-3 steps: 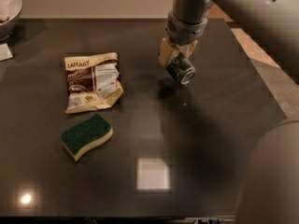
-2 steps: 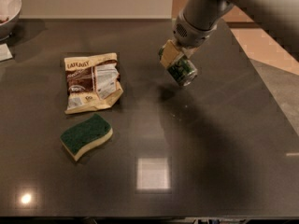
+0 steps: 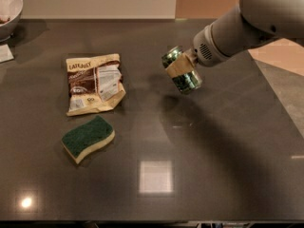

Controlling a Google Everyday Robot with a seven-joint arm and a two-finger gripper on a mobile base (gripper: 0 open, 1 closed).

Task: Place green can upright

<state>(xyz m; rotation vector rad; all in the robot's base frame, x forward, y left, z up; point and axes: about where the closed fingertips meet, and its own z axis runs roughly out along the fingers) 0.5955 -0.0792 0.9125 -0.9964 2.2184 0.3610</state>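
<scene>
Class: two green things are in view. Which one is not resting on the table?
The green can, held tilted in the gripper above the table; the green-topped sponge lies flat on it.

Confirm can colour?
The green can is dark green with silver ends, camera view; gripper holds it tilted above the table.

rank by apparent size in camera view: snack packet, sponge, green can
1. brown-and-cream foil snack packet
2. green-topped yellow sponge
3. dark green metal can, held by the claw right of the packet; near-tie with sponge

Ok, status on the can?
Tool shut on can, tilted, above table. Not set down yet. Bag and sponge off to the side, apart.
</scene>
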